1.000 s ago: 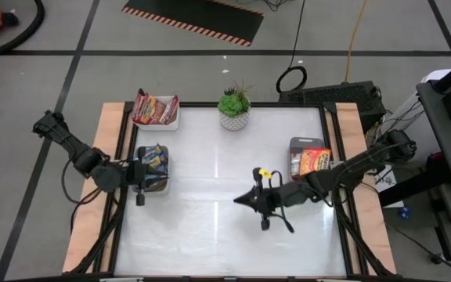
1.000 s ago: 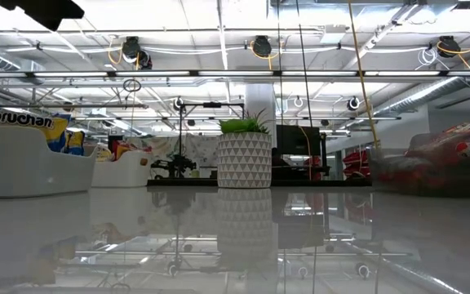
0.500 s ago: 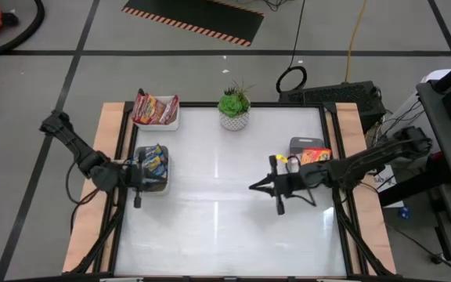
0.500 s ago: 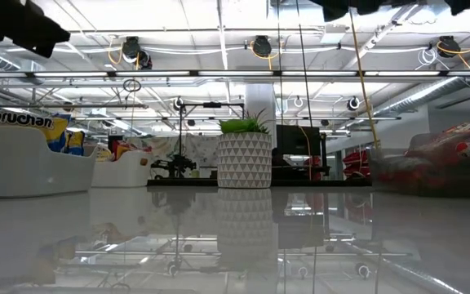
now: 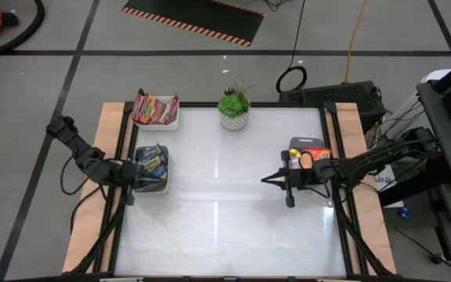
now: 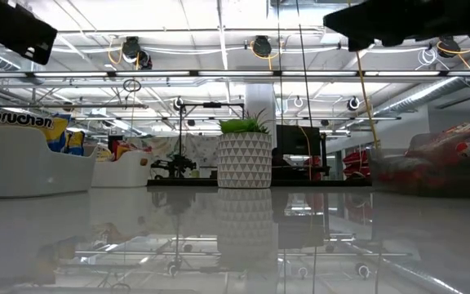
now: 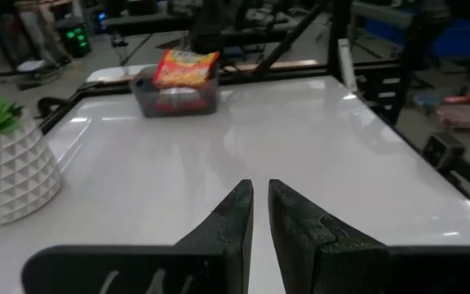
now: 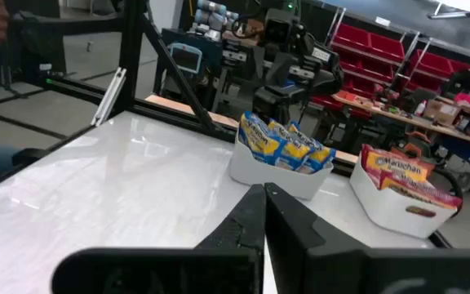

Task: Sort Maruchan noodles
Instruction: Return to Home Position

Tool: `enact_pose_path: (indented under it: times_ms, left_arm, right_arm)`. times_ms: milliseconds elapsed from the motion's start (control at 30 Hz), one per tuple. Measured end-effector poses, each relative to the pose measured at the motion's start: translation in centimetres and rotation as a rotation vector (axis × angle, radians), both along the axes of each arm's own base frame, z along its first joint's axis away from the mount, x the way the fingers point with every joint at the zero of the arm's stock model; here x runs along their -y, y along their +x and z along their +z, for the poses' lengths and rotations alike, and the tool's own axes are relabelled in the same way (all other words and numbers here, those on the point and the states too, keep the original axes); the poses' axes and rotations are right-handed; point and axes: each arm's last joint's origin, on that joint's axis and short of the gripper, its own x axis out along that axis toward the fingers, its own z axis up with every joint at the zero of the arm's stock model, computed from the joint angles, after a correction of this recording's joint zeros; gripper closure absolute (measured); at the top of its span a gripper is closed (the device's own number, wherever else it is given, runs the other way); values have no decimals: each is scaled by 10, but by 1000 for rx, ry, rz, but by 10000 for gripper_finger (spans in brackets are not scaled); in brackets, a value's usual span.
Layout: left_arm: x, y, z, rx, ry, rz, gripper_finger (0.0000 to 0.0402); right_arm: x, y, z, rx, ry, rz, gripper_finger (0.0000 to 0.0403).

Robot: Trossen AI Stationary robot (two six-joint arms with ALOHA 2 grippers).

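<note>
Blue-and-yellow Maruchan packets (image 5: 153, 160) stand in a white tray (image 5: 163, 171) at the table's left edge and show in the right wrist view (image 8: 288, 147). Dark red packets (image 5: 155, 110) fill a second white tray (image 5: 172, 124) at the far left. Orange-red packets (image 5: 313, 159) sit in a grey tray (image 5: 298, 143) on the right, also in the left wrist view (image 7: 184, 67). My left gripper (image 5: 135, 178) (image 7: 260, 204) hovers by the blue tray's left side, slightly open and holding nothing. My right gripper (image 5: 266, 179) (image 8: 264, 204) hangs just left of the grey tray, shut, holding nothing.
A small green plant in a white patterned pot (image 5: 234, 110) (image 6: 244, 159) stands at the middle of the far edge. Wooden rails (image 5: 110, 149) line the table's left and right sides. The white tabletop (image 5: 218, 211) between the trays carries nothing else.
My right gripper has drawn back from the table's middle toward the right and far edges, ending beside the grey tray. My left arm has pulled back a little toward the left edge. My right gripper stayed shut and my left slightly open. The packets and trays have not moved.
</note>
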Motion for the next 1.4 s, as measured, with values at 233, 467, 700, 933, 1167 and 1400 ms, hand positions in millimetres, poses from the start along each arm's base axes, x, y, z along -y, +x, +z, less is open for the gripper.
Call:
enact_pose_path:
  times_ms: [233, 467, 700, 933, 1167, 1400]
  left_arm:
    - [-1, -3, 2, 21, -12, -57, 355]
    - [4, 2, -9, 75, -9, -75, 355]
    - [8, 7, -35, 107, 14, -90, 355]
    - [9, 9, -39, 111, 5, -105, 355]
    - [8, 10, -40, 103, -2, -132, 355]
    - [7, 10, -43, 73, 12, -131, 355]
  right_arm:
    - [8, -13, -14, -17, 42, -26, 403]
    - [14, -26, -23, 42, 73, -42, 403]
    - [19, -33, -32, 47, 91, -64, 403]
    - [23, -33, -35, 36, 88, -90, 403]
    - [26, -33, -39, -6, 93, -69, 403]
    - [28, -34, -39, -25, 120, -11, 403]
